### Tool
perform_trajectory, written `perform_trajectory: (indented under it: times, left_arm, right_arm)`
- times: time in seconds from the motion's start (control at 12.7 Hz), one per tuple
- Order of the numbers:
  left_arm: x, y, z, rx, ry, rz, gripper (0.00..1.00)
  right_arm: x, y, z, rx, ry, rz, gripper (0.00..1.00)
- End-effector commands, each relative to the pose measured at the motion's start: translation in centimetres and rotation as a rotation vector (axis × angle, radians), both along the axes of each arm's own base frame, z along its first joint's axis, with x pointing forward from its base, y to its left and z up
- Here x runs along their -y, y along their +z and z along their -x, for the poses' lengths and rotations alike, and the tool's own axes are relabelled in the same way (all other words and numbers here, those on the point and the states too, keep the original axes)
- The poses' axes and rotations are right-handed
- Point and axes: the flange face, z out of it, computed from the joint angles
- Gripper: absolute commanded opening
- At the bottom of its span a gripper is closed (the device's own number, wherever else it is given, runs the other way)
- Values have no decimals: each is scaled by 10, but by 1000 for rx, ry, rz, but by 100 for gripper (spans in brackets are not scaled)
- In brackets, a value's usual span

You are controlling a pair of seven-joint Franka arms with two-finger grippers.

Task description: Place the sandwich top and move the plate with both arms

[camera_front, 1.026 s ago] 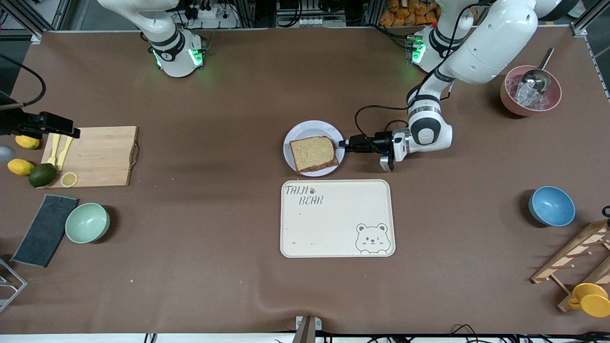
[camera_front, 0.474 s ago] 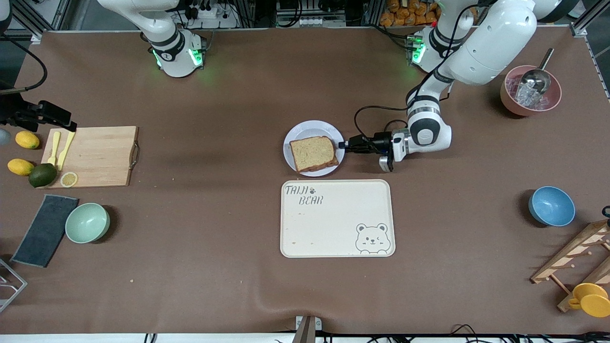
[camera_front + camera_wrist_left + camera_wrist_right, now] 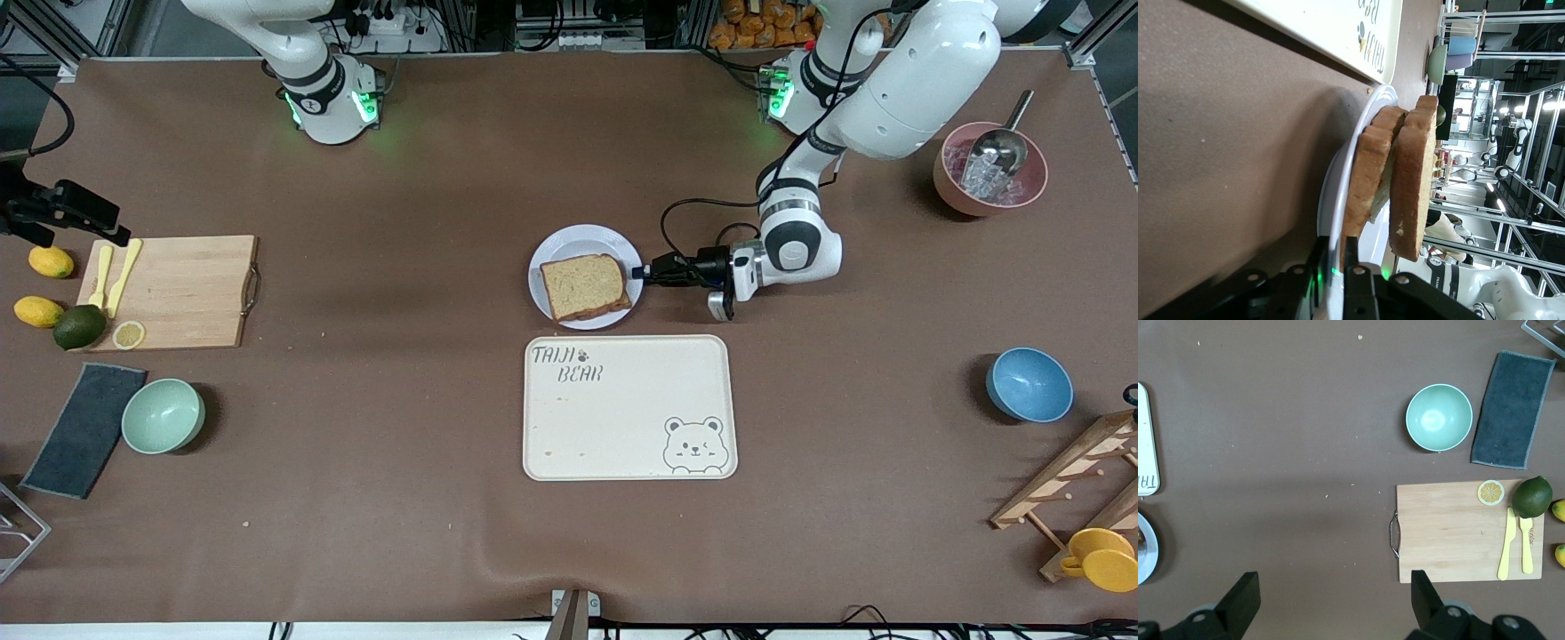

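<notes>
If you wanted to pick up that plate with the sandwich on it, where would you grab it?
By its thin raised rim, coming in low from the left arm's end of the table. The plate lies flat and the sandwich covers its middle, leaving only the rim free. The left end effector is pinching the rim there.

A brown matte worktop [image 3: 427, 524] carries a round white plate [image 3: 582, 238], with a cream rectangular bear-printed tray [image 3: 622, 418] nearer the front camera. Toward the right arm's end lie a wooden cutting board [image 3: 187, 293], a mint bowl [image 3: 163, 415] and a dark grey cloth [image 3: 84, 429]. Toward the left arm's end sit a blue bowl [image 3: 1029, 384] and a pink bowl [image 3: 951, 191].
</notes>
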Motion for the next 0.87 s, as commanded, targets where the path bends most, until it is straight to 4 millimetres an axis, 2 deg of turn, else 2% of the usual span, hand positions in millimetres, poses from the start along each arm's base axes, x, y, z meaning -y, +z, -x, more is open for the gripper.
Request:
perform_trajectory:
  times: [0.0,0.08,0.39,0.79]
  left_arm:
    - [11,-36,8,9,6,-10,4]
    - [11,-36,8,10,6,-10,0]
    - [13,-29,0,27,10,-2,0]
    - [36,-12,1,6,52,55,0]
  right_arm:
    - [0,10,0,12,-8,22,100]
    - [1,12,0,18,-7,24,100]
    - [2,15,-1,26,-8,23,100]
    - [3,15,-1,25,-3,58,100]
